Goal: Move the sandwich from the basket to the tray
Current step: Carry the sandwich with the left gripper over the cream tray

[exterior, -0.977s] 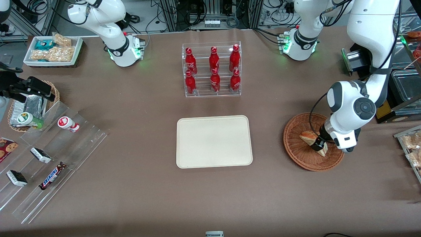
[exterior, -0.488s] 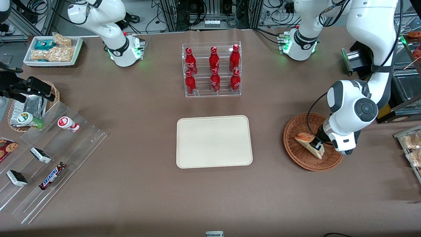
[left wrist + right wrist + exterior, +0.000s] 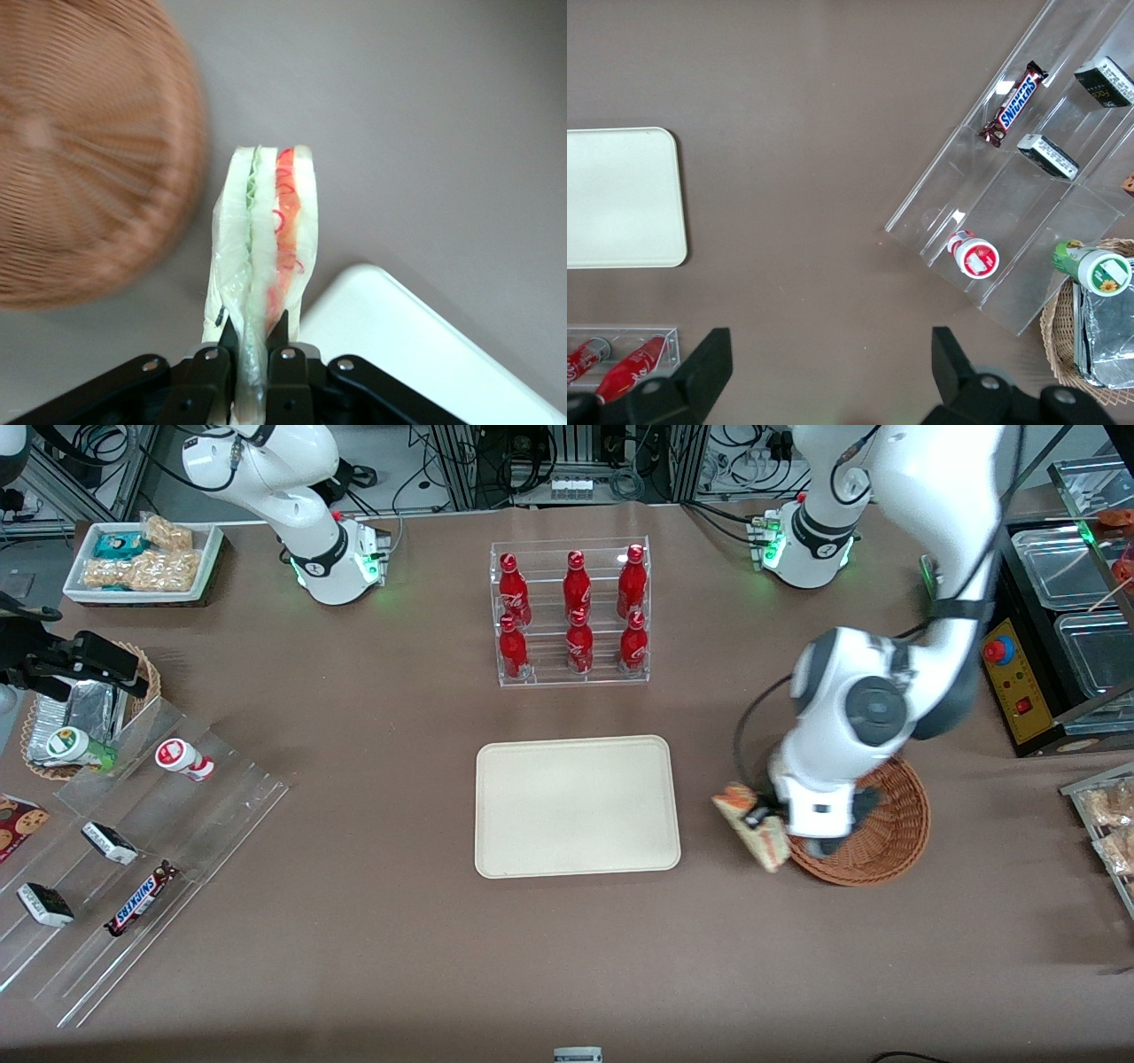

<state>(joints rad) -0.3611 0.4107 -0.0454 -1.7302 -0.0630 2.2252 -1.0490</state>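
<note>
My left arm's gripper (image 3: 760, 824) is shut on the sandwich (image 3: 753, 828), a wrapped wedge of pale bread with green and red-orange filling. It hangs above the table between the basket (image 3: 895, 828) and the cream tray (image 3: 576, 806). In the left wrist view the fingers (image 3: 229, 341) pinch the sandwich (image 3: 266, 239) at its narrow end, with the basket (image 3: 84, 150) to one side and a corner of the tray (image 3: 399, 328) just ahead. The basket holds nothing that I can see.
A clear rack of red bottles (image 3: 571, 611) stands farther from the front camera than the tray. Toward the parked arm's end lie a clear stepped stand with snack bars (image 3: 133, 850), a foil-lined wicker basket (image 3: 80, 708) and a white tray of snacks (image 3: 142, 558).
The gripper lifted the sandwich out of the basket and carried it past the rim toward the tray. The arm swung the same way.
</note>
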